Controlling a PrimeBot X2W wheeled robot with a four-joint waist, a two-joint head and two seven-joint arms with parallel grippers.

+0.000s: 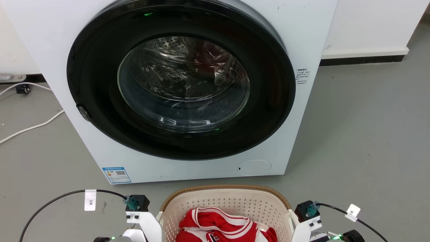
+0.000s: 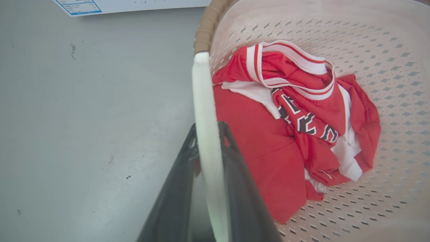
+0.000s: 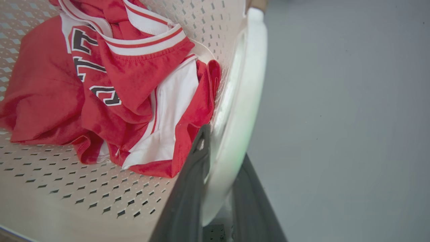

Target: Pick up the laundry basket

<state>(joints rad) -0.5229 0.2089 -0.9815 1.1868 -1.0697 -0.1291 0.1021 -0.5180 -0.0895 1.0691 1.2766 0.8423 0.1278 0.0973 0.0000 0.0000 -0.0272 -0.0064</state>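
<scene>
The laundry basket (image 1: 225, 187), cream-white and perforated with a brown woven-look rim, stands low in the head view in front of the washer. A red and white jersey (image 1: 218, 225) lies crumpled inside it. In the left wrist view my left gripper (image 2: 208, 129) is shut on the basket's white side handle (image 2: 203, 101), one dark finger on each side. My right gripper (image 3: 224, 144) is likewise shut on the opposite white handle (image 3: 250, 74). Both wrists (image 1: 137, 204) (image 1: 307, 210) flank the basket. I cannot tell whether the basket is off the floor.
A white front-loading washing machine (image 1: 188, 84) with its round door shut stands just beyond the basket. A white cable (image 1: 33, 127) trails on the grey floor at left. Open grey floor (image 1: 369, 134) lies to the right, bounded by a wall skirting (image 1: 362, 60).
</scene>
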